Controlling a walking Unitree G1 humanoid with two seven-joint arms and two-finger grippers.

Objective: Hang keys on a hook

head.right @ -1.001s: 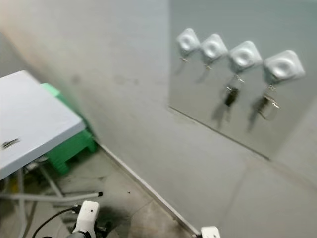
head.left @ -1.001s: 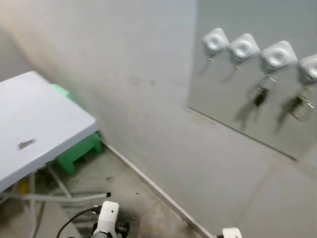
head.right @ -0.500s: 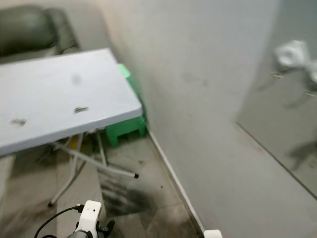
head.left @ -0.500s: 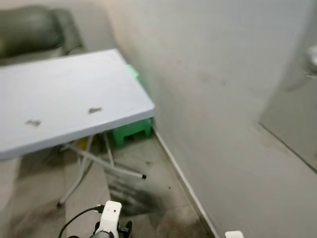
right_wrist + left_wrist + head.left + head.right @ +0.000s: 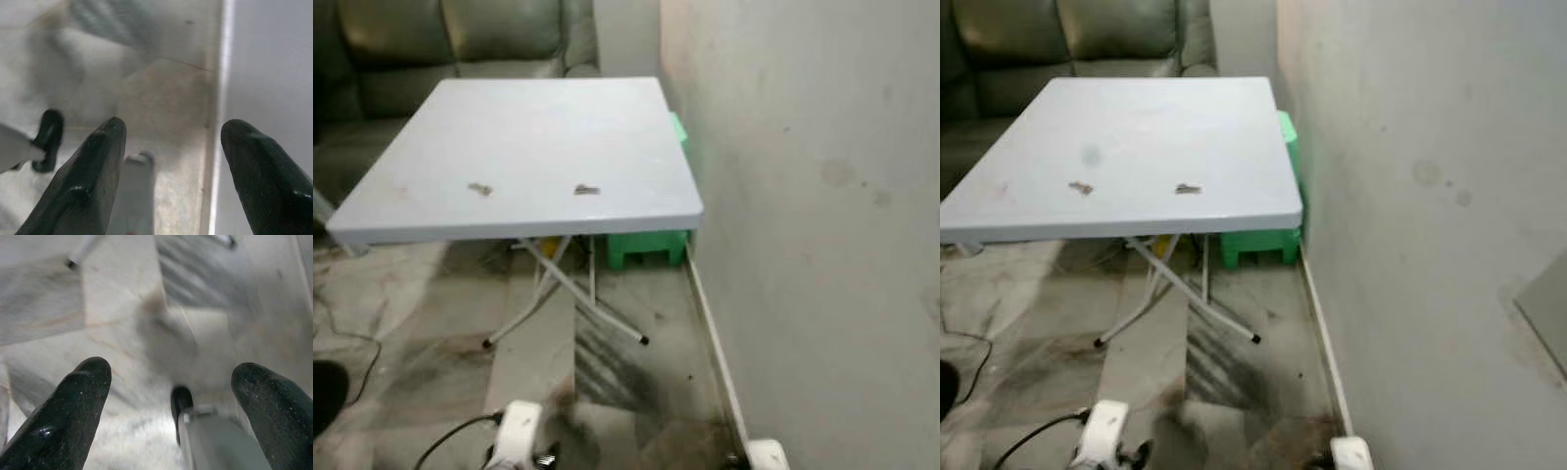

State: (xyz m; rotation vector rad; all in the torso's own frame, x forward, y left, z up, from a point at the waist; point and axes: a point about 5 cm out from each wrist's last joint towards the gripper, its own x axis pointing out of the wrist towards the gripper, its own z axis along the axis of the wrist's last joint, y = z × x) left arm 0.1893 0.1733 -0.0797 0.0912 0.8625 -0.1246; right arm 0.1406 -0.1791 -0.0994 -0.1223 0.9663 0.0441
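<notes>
Facing: a white folding table (image 5: 538, 137) that stands against a pale wall (image 5: 813, 196), seen from above by the head camera.
Keys: two small dark bunches lie on the tabletop near its front edge, well apart from each other; the left keys (image 5: 481, 188) sit just left of the table's middle, the right keys (image 5: 586, 190) toward the right side. Both are too small to make out in detail.
Table legs: thin crossed metal legs (image 5: 563, 299) with dark feet rest on the stained tiled floor (image 5: 431, 323).
Behind the table: a grey-green sofa (image 5: 460, 39) runs along the far side.
Beside the wall: a green plastic stool (image 5: 646, 245) is tucked under the table's right corner, close to the white skirting (image 5: 710, 343).
Left gripper (image 5: 181, 396): it hangs low over the floor tiles, its two black fingers (image 5: 73, 416) spread wide with nothing between them; a table-leg foot shows far beyond.
Right gripper (image 5: 171, 152): it hangs low beside the skirting and wall, black fingers (image 5: 88, 181) also spread wide and empty.
Arms: the white wrist tops of both arms show at the bottom edge of the head views, well apart from the table.
</notes>
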